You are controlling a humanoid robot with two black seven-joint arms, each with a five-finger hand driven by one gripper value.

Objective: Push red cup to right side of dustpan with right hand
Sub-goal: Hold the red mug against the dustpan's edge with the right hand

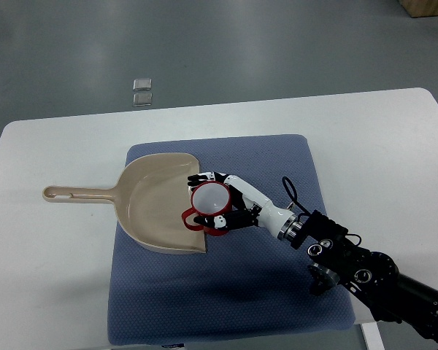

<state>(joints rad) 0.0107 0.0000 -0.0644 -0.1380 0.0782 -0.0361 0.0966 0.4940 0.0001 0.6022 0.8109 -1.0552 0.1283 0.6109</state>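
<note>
Red cup [210, 199]: sitting upright at centre frame, right at the open right-hand edge of the beige dustpan [155, 204], its pale inside facing the camera and its red handle pointing toward the lower left, over the pan's lip.

Setting: dustpan lying on a blue mat [226, 292] spread over a white table [51, 292], its long handle reaching toward the left of the frame.

Right hand [226, 204]: coming in from the lower right on a black arm, its white and black fingers [220, 177] wrapping loosely around the cup's far and near sides, partly curled and touching the rim area; whether they are truly gripping or only cradling it is hard to tell.

Left hand: not appearing anywhere in the frame.

Handling: the cup is looking light, rigid and smooth-walled, probably plastic, so it is likely sliding easily on the pan's slick surface and dragging more on the textured mat; being tall for its base, it may be tipping if pressed high up.

Where to press: low on the wall facing away from the pan, pushing toward the left of the frame, toward the handle loop.

Progress: cup appearing at the pan's right edge.
</note>
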